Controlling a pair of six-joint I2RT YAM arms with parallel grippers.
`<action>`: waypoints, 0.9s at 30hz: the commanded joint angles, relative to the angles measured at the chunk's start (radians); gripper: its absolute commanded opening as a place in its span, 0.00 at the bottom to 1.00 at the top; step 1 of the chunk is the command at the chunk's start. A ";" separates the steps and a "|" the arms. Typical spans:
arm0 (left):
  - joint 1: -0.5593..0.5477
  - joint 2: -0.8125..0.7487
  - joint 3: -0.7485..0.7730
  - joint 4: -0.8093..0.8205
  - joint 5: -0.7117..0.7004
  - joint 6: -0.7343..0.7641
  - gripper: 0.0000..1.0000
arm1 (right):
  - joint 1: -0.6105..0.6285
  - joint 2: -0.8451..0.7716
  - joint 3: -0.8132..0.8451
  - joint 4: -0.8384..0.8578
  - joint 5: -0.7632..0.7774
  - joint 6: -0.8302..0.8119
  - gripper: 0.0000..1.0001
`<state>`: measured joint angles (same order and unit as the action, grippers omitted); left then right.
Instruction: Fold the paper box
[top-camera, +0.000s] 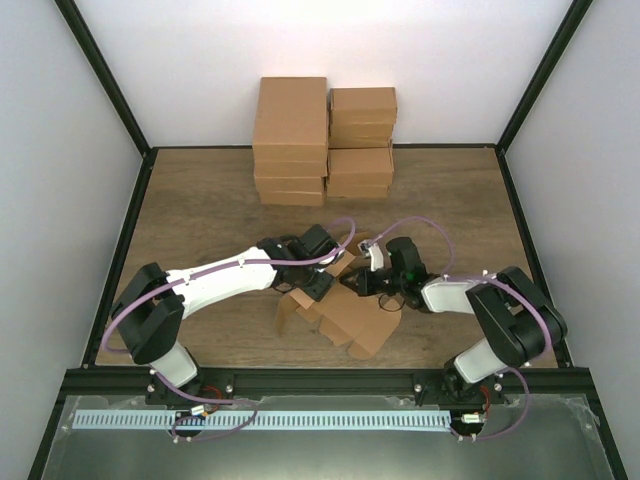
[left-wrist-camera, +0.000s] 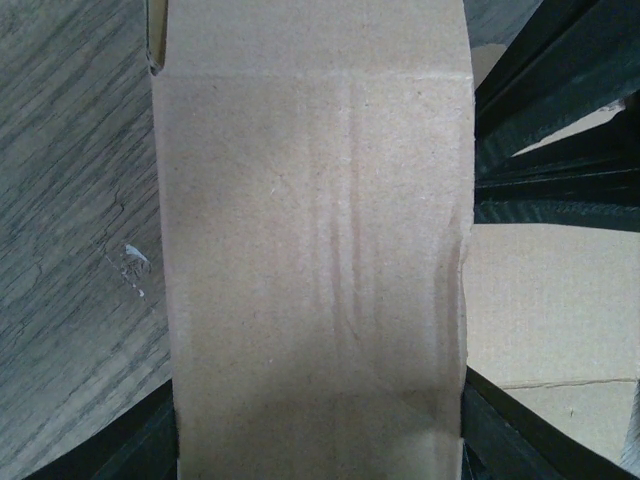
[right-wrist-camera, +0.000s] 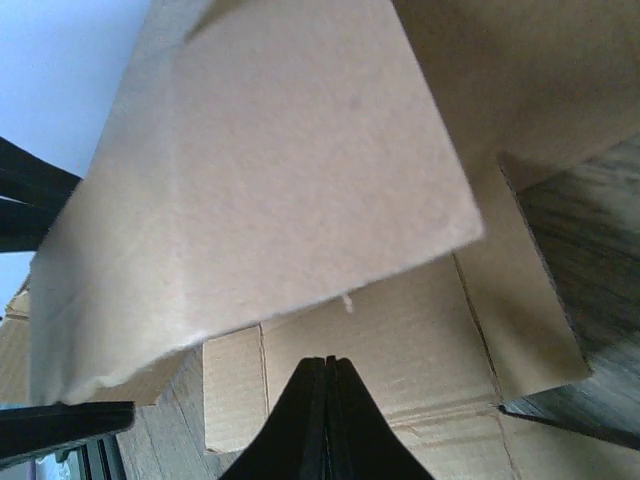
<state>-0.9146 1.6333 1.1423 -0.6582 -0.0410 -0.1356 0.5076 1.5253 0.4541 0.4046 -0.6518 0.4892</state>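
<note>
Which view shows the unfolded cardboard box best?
The top external view: the cardboard box shows nearly whole there, flaps spread out, partly under the arms. The left wrist view shows one close-up panel; the right wrist view shows a raised flap and some base.

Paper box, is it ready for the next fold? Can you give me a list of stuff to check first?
1. Paper box lies on the table, between both arms: ok.
2. Box fully folded: not ok; panels spread flat, one flap raised.
3. Right gripper placed to work: ok; shut, beneath the raised flap.
4. Left gripper holding the box: cannot tell; a panel fills its camera.
5. Stacked boxes out of the way: ok, at the table's far edge.
</note>
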 joint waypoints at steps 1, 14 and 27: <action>-0.005 -0.005 -0.009 0.014 0.004 -0.010 0.62 | 0.009 -0.054 0.001 -0.027 0.062 -0.018 0.01; -0.004 -0.007 -0.012 0.014 0.005 -0.010 0.62 | -0.001 -0.206 -0.026 -0.105 0.291 0.016 0.01; -0.005 -0.009 -0.015 0.017 0.007 -0.010 0.62 | -0.035 -0.175 0.014 -0.144 0.335 0.035 0.01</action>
<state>-0.9146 1.6333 1.1412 -0.6559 -0.0410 -0.1383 0.4805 1.3079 0.4252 0.2676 -0.3126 0.5171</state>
